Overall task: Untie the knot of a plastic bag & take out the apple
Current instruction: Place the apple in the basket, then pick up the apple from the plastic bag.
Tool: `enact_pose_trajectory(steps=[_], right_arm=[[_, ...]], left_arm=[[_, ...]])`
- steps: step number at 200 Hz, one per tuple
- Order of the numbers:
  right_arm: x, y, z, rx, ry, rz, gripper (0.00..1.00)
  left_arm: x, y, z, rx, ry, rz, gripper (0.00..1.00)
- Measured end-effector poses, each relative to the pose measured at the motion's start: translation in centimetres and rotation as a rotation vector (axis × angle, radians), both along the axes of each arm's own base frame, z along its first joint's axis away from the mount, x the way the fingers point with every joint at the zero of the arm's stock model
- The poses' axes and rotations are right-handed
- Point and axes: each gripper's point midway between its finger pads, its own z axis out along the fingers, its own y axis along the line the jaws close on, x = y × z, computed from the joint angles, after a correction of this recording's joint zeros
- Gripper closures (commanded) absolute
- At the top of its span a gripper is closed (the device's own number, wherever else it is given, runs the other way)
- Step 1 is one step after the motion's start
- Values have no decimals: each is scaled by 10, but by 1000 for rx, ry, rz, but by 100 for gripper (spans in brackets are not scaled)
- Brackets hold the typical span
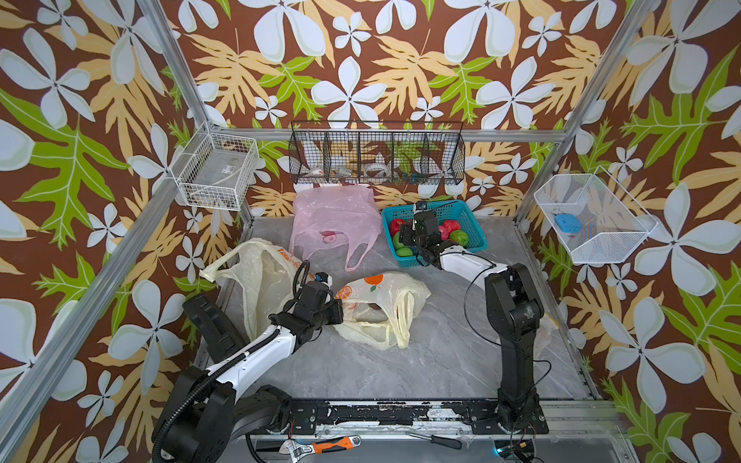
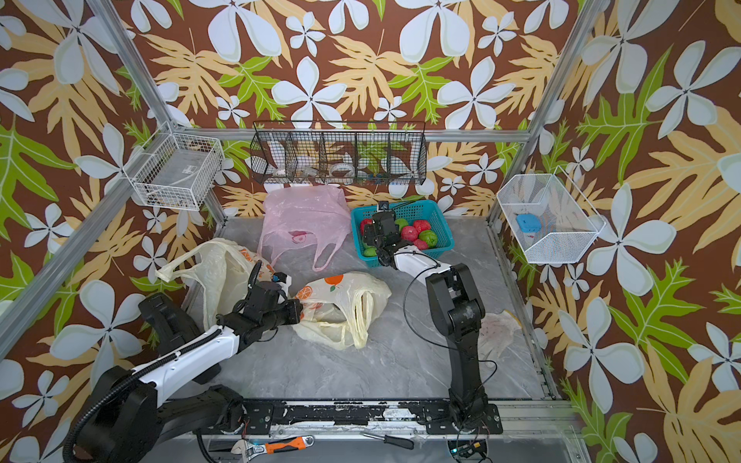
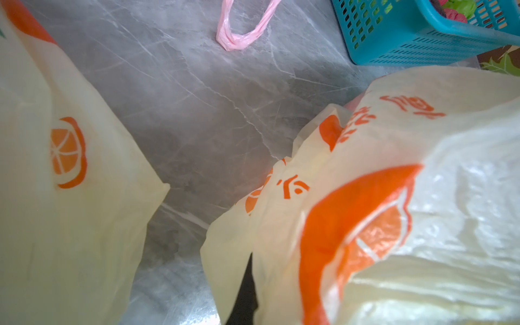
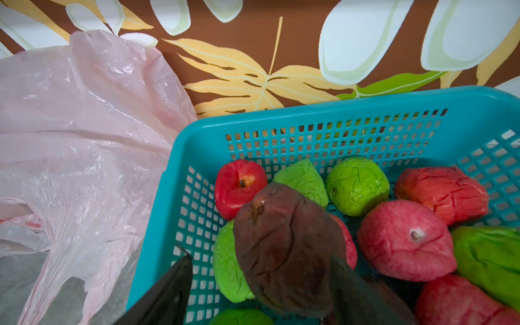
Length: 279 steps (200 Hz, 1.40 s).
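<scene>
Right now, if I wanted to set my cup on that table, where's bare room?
The widest bare patch of the table lies in front of the orange-print bag, between left arm and right arm. A narrower strip runs between that bag and the right arm. The back is crowded: pink bag, blue basket of apples, cream bag at left.

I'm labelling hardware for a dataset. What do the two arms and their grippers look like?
Both arms have black joints and bases with a white forearm link. The left arm carries a ribbed black hose; the right arm has loose thin black cables. The right gripper's fingers are black and tapered.
</scene>
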Motion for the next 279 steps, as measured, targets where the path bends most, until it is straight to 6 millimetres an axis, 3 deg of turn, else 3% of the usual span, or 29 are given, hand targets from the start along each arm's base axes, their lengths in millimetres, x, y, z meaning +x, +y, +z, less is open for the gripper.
enact_pose_trajectory(steps=[57,91,140,158,191,226,261,279], right_arm=[[-21,-11,33,-28,-43,10,24],[-51,-9,46,-21,-37,45,26],[-135,49,79,-18,-71,226,30],[-171,73,82,-34,-78,304,37],[-230,116,62,-8,-20,447,59],[-277,166,22,17,91,576,73],[-274,176,-15,-2,170,560,78],[-259,173,-37,-24,207,531,78]], left_arm=[[12,-6,6,-10,-8,-3,100],[21,-13,10,-19,-11,-15,100],[31,-19,24,-35,-41,-27,100],[32,-21,27,-39,-52,-33,100],[33,-22,33,-58,-67,-29,100],[31,-24,33,-86,-57,-21,100],[27,-26,39,-116,-69,-33,100],[25,-29,40,-128,-69,-53,100]])
